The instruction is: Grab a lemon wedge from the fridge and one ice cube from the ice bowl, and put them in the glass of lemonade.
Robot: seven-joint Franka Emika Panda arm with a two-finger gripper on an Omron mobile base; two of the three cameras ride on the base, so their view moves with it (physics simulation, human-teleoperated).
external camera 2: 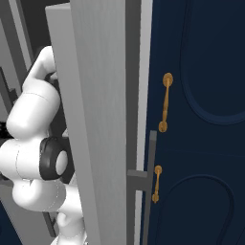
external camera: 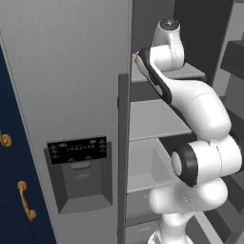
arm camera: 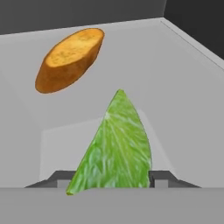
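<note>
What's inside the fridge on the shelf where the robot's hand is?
On the pale shelf lie a green citrus wedge, right between the pincer's tips, and an orange-brown sweet potato farther back. The wedge hides the shelf behind it.

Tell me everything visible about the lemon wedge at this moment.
The lemon wedge is a green, pulpy slice with pale fibres fanning from its pointed tip. In the hand view it stands point up on the pale grey fridge shelf, between the two dark fingertips of the gripper, which flank its base. An orange-brown sweet potato lies behind, apart from it.
</note>
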